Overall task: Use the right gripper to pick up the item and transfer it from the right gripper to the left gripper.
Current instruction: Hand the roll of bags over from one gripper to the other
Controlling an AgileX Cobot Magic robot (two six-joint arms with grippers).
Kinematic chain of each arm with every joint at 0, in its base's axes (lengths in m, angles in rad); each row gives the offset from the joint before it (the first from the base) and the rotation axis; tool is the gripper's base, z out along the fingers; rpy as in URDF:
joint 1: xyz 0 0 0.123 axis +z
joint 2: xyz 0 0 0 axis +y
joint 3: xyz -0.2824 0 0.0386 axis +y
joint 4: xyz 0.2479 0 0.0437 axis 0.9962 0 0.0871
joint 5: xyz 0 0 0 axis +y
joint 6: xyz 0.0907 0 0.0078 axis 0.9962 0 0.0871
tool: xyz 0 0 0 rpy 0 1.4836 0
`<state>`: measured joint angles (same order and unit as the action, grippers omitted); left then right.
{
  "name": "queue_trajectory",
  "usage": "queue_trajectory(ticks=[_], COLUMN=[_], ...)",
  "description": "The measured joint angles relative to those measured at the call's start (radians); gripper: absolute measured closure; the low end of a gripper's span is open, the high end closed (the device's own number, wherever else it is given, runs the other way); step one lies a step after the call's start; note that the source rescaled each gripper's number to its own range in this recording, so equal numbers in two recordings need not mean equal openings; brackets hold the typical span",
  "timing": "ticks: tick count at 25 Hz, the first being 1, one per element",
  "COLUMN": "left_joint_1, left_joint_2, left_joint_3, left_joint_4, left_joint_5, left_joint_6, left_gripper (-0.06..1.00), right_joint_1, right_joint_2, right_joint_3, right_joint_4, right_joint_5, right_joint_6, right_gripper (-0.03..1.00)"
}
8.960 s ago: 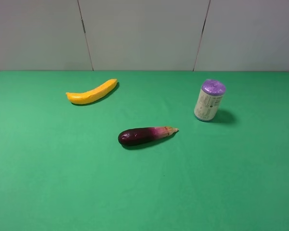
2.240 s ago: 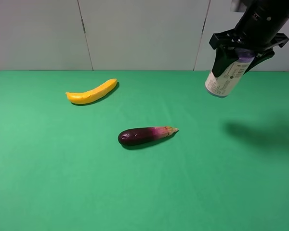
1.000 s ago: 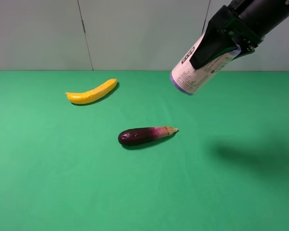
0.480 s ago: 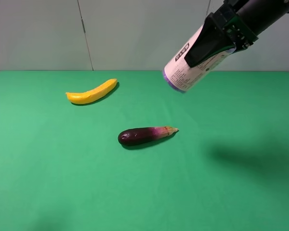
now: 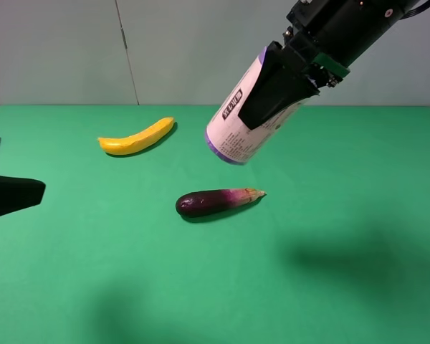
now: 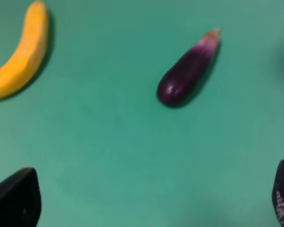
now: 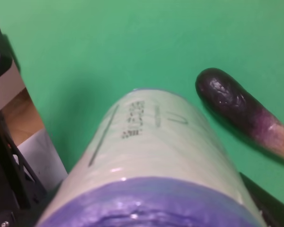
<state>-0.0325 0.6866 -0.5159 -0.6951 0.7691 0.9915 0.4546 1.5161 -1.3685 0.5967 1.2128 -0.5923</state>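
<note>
Over the green table, right end effector pinches the tilted can — left end effector spread wide.

The cream-labelled can with purple ends hangs tilted in mid-air, clamped in the right gripper. The left gripper is spread wide, well apart from it.

Green cloth tabletop; pale grey panelled wall behind, dark seams, even light.

Bright, even overhead light; soft shadows on green table. Left wrist view motion-blurred, eggplant and banana soft. Right wrist view: near end of can out of focus.
</note>
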Motion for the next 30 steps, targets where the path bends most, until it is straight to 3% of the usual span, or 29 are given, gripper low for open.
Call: queue_trajectory(ticks=[10,23,30], left_joint_1=[-0.186,-0.536,-0.641], left_joint_2=[0.225,0.483,0.526], left_joint_3=[-0.051,-0.155,-0.173], left_joint_4=[-0.031,-0.036,-0.036], left_joint_5=[-0.14,-0.399,-0.5], left_joint_6=[0.118,0.123,0.123], left_gripper=[0.01,0.01,0.01], right_joint_1=[0.0,0.0,0.0], right_joint_2=[0.0,0.0,0.0], right_joint_3=[0.0,0.0,0.0], right_joint_4=[0.015,0.018,0.019], right_joint_5=[-0.002,-0.002,-0.003], right_joint_6=[-0.004,-0.004,-0.004], right_gripper=[0.96,0.96,0.96])
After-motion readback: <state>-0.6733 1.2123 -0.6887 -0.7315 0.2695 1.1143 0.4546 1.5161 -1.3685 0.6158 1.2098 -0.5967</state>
